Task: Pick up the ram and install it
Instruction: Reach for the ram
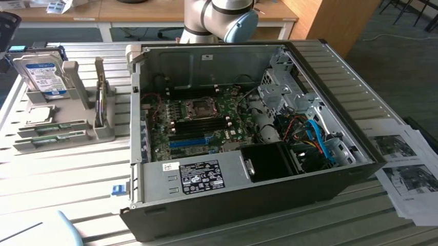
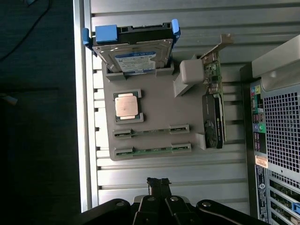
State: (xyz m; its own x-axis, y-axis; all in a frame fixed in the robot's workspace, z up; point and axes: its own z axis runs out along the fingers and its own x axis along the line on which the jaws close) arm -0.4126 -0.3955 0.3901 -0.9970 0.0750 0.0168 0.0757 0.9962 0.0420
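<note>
On the tabletop, at the exterior view's left, a grey holder keeps a hard drive & a square chip. The ram, a thin green stick, lies flat in the holder slot nearest the hand. A 2nd stick lies just beside it. The hand is closed w/ nothing in it, apart from the ram. Middle: an open PC case. Right: papers.

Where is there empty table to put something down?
The bare table on the exterior view's left, bordered by the gray holder and the computer case, is free. The holder is crowded: hard drive, ram, card.
</note>
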